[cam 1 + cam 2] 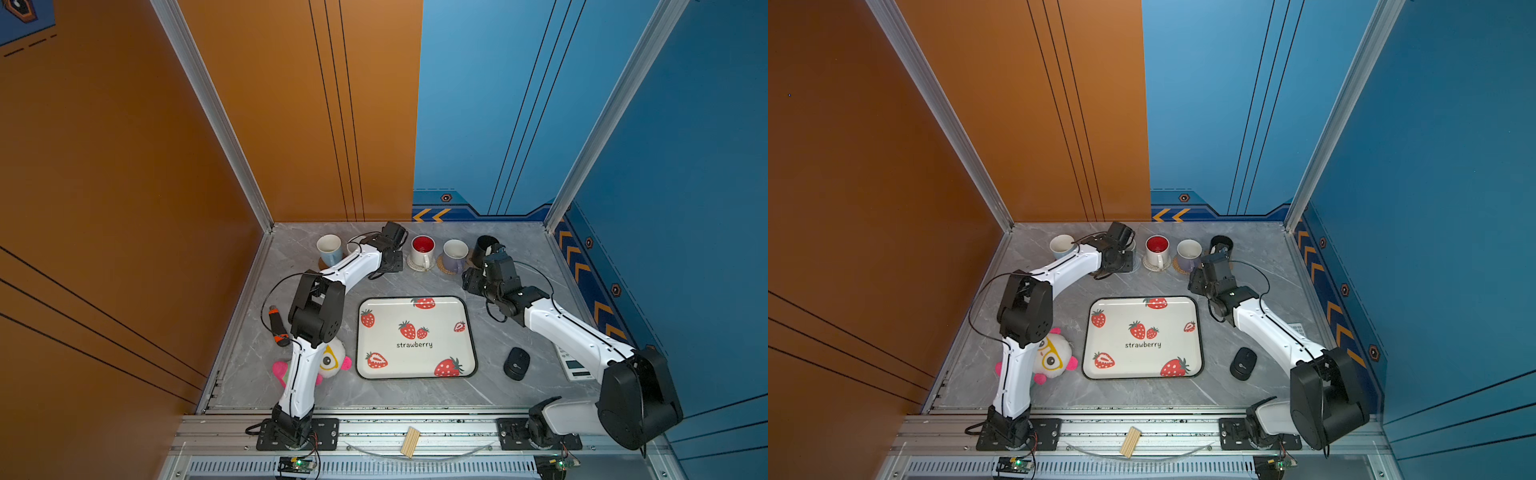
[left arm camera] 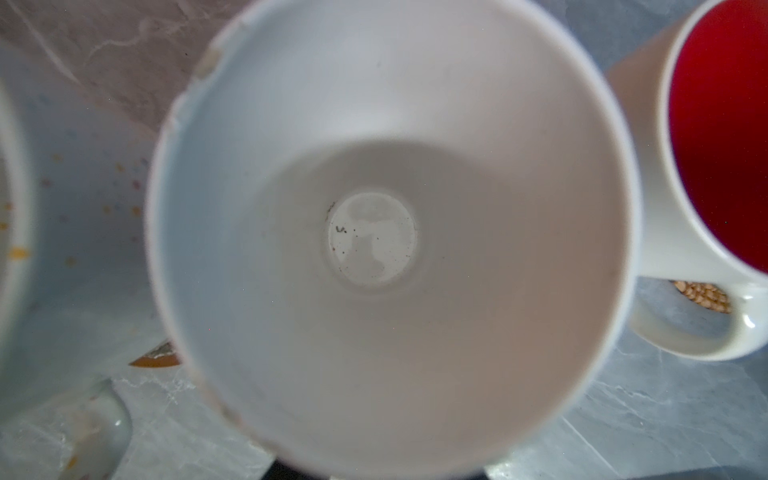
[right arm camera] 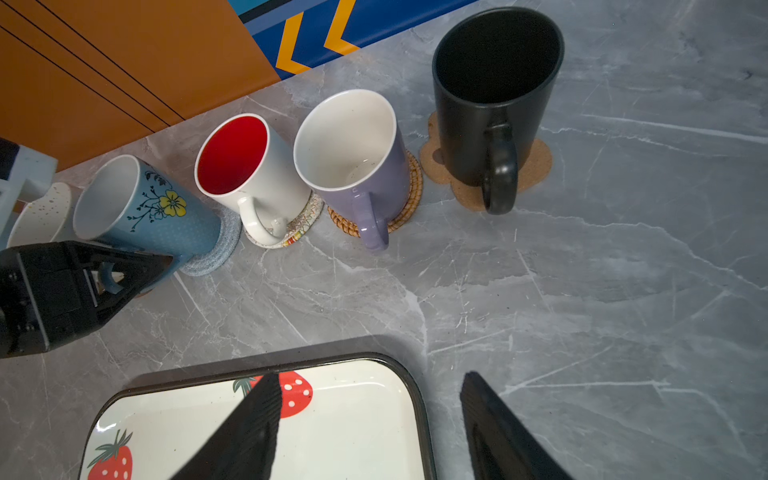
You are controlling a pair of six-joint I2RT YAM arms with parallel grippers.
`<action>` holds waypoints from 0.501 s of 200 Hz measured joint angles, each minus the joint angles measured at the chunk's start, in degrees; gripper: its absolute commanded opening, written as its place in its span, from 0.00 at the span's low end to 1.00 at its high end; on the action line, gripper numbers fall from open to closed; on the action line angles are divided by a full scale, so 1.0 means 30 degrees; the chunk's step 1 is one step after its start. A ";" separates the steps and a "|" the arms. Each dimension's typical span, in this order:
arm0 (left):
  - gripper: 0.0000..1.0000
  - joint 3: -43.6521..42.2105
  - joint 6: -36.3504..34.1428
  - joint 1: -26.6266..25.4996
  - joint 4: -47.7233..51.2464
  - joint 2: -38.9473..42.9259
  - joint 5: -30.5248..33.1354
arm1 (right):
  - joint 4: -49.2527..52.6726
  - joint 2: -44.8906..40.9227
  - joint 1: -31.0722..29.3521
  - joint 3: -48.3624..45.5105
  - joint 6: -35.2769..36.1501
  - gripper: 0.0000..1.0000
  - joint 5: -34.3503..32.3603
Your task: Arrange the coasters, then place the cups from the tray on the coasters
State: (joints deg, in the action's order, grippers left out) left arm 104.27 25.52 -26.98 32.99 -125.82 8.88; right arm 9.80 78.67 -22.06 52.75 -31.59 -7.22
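Note:
The strawberry tray (image 1: 415,365) lies empty in mid-table. Six cups stand along the back: a light blue one (image 1: 329,249), a speckled one (image 3: 41,216), a floral blue one (image 3: 153,212) on the grey woven coaster (image 3: 216,245), the red-inside cup (image 3: 249,166) on the cream coaster (image 3: 305,220), the lavender cup (image 3: 357,158) on rattan (image 3: 409,195), and the black cup (image 3: 494,95) on the paw coaster (image 3: 536,166). My left gripper (image 1: 392,259) sits at the floral cup's handle, its jaws hidden. My right gripper (image 3: 370,376) hangs open over the tray's far right corner.
A plush toy (image 1: 332,359) and an orange-black tool (image 1: 277,326) lie at the left near my left arm. A black mouse (image 1: 516,363) and a small calculator (image 1: 575,365) lie right of the tray. Walls close in the back and both sides.

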 measured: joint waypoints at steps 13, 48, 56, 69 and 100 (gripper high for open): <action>0.37 0.0000 0.0007 0.0000 -0.0015 0.0000 -0.0007 | 0.0007 0.0000 0.0000 0.0000 0.0000 0.67 0.0007; 0.40 -0.0160 -0.0007 0.0000 -0.0044 0.0204 -0.0058 | 0.0000 -0.0007 0.0000 0.0000 0.0000 0.68 0.0007; 0.40 -0.0321 -0.0029 -0.0007 -0.0051 0.0408 -0.0058 | 0.0007 -0.0007 0.0000 0.0000 0.0000 0.69 0.0007; 0.41 -0.0612 -0.0095 -0.0007 -0.0066 0.0896 -0.0044 | 0.0000 -0.0007 0.0000 0.0000 -0.0007 0.72 0.0007; 0.42 -0.1552 -0.0466 -0.0036 -0.0080 0.2849 0.0022 | 0.0029 -0.0299 0.0000 -0.0066 0.0080 0.81 0.0000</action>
State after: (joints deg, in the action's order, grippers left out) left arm 99.61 24.12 -27.09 32.75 -117.27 8.95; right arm 9.89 77.78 -22.06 52.56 -31.35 -7.22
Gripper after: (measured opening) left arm 0.415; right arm 0.783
